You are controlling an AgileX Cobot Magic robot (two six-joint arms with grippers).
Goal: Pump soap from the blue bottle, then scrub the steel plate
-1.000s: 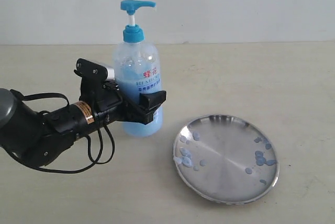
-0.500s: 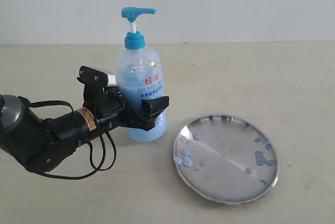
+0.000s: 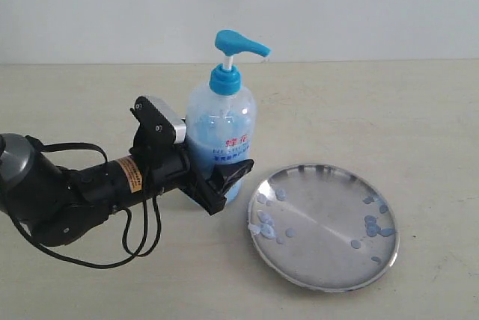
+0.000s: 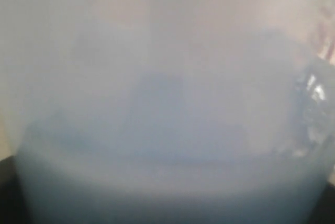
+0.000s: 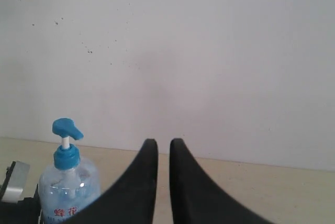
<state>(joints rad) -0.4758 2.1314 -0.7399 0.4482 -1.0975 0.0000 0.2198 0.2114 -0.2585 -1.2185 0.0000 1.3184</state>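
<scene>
The blue bottle (image 3: 221,134), clear with light blue soap (image 3: 224,185) low inside, leans to the right, and its blue pump head (image 3: 239,42) points toward the steel plate (image 3: 323,204). My left gripper (image 3: 213,164) is shut on the bottle's lower body, one black finger (image 3: 227,179) across its front. In the left wrist view the bottle (image 4: 167,130) fills the picture as a pale blue blur. Pale blue soap blobs (image 3: 265,222) dot the plate's left and right sides. My right gripper (image 5: 164,150) is raised, out of the exterior view, shut with only a narrow slit and nothing held; its view shows the bottle (image 5: 67,182) below.
A beige tabletop (image 3: 374,103) runs back to a plain white wall (image 3: 337,6). My left arm (image 3: 67,193), with its loose black cable (image 3: 142,230), lies low over the table on the left. The plate sits near the table's front right.
My left gripper has carried the bottle right toward the plate and tipped it, so the pump spout now leans toward the rim. The dark right arm at the top right is gone from view.
</scene>
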